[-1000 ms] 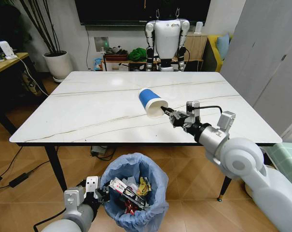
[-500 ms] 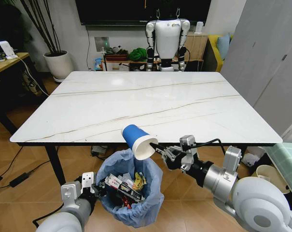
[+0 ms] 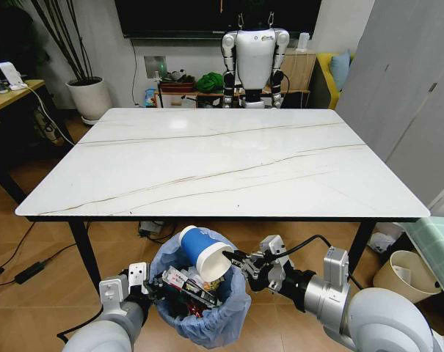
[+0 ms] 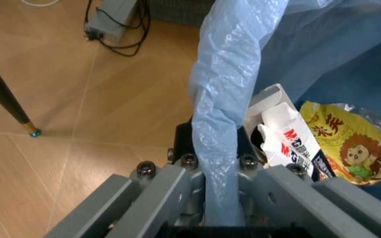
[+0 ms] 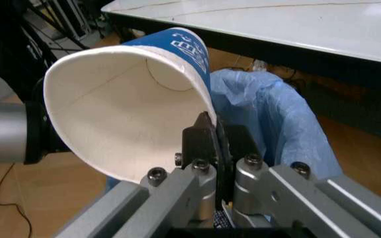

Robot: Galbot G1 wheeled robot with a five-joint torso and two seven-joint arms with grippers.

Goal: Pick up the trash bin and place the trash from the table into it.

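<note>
Head view: the left gripper (image 3: pixel 150 288) pinches the rim of the trash bin (image 3: pixel 200 323), below the table (image 3: pixel 222 161) edge; over the bin's mouth, the right gripper (image 3: pixel 233 258) clamps the blue paper cup (image 3: pixel 200 253) by its rim.

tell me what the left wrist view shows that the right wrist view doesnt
Left wrist view alone: the left gripper shut on the bag-covered rim of the trash bin, with the black-white-red wrapper and the yellow snack wrapper lying inside, and a power strip on the floor.

Right wrist view alone: the right gripper pinching the rim of the blue paper cup, and the table edge above.

Both: the bin's light-blue bag and the wooden floor.
</note>
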